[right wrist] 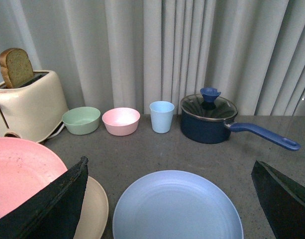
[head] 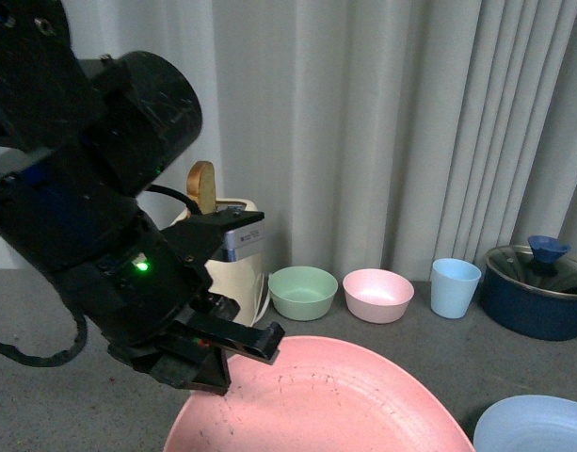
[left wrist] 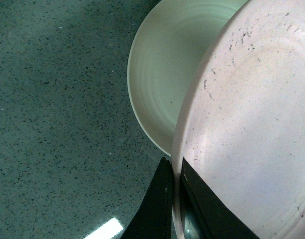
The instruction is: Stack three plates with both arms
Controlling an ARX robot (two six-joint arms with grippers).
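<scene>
Left gripper (left wrist: pixel 174 172) is pinching the pink plate (head: pixel 344 405) by its rim, partly over the cream plate (left wrist: pixel 162 74) near the desk's (right wrist: pixel 142 149) front edge. With such a thin edge grip it could tilt, slip and land off-centre. Right gripper (right wrist: pixel 169 162) is spread wide over the blue plate (right wrist: pixel 177 214).

pink plate (head: pixel 316 405) over cream (left wrist: pixel 159 84), blue (right wrist: pixel 177 206) beside

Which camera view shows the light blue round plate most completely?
The right wrist view: the light blue, round, matte plate lies there almost whole. The front view shows only a part of this plate, in the lower right corner. The left wrist view does not show it.
</scene>
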